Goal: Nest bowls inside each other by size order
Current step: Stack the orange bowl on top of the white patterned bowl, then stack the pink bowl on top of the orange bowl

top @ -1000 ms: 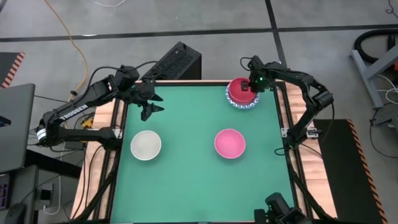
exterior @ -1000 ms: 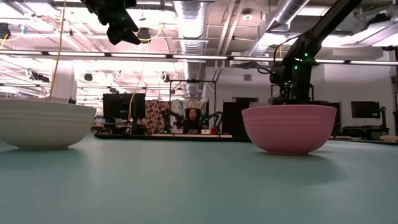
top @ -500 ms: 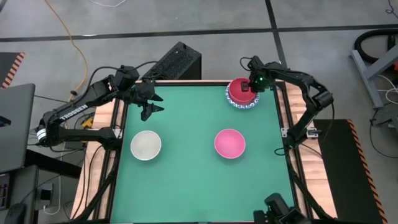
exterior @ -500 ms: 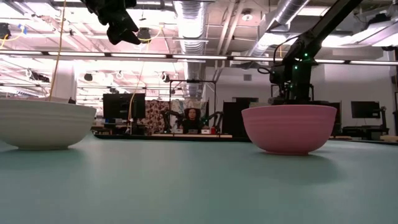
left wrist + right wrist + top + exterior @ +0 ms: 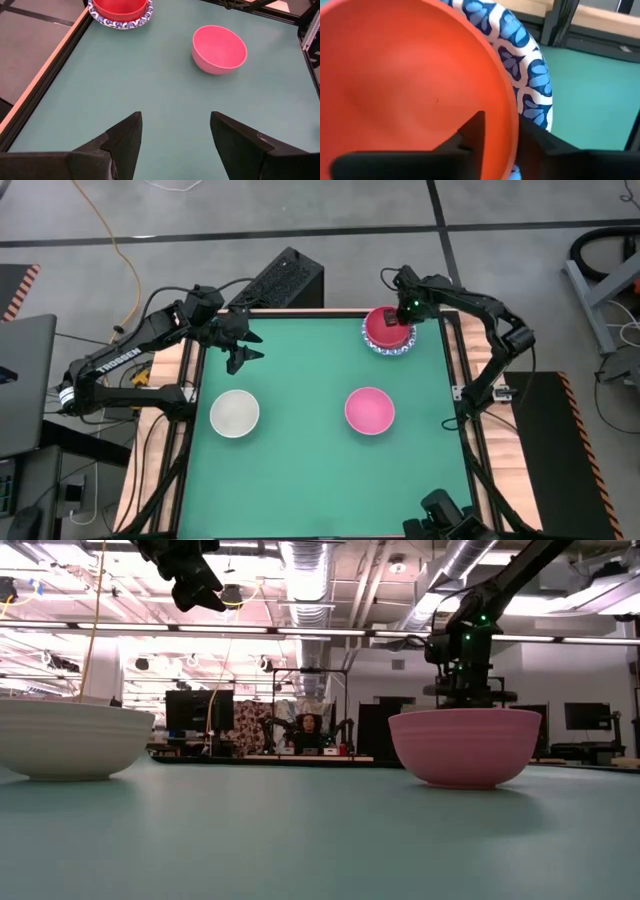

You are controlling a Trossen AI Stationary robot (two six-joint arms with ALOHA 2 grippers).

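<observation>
A red bowl (image 5: 385,327) sits inside a white bowl with a blue patterned rim (image 5: 374,345) at the table's far right corner. My right gripper (image 5: 405,313) is over the red bowl's right side and part open at its rim. A pink bowl (image 5: 369,411) and a plain off-white bowl (image 5: 235,413) stand base down on the green table. My left gripper (image 5: 240,346) is open and empty, held high over the table's far left part; it also shows in the low view (image 5: 195,585). My right gripper (image 5: 502,125) straddles the red bowl's rim (image 5: 507,115), one finger (image 5: 472,132) inside the bowl and one (image 5: 535,142) outside it. The fingers come from above, pointing down. The red bowl is still within the blue patterned bowl (image 5: 530,80).
The pink bowl (image 5: 220,47) and off-white bowl (image 5: 70,740) stand apart in the table's middle, with bare green surface between and in front of them. A black box (image 5: 285,280) sits beyond the far edge. A raised frame edges the table (image 5: 455,370).
My right gripper has gone up a little and slightly toward the table's left edge, still on the red bowl's rim. The red bowl has stayed in the patterned bowl.
</observation>
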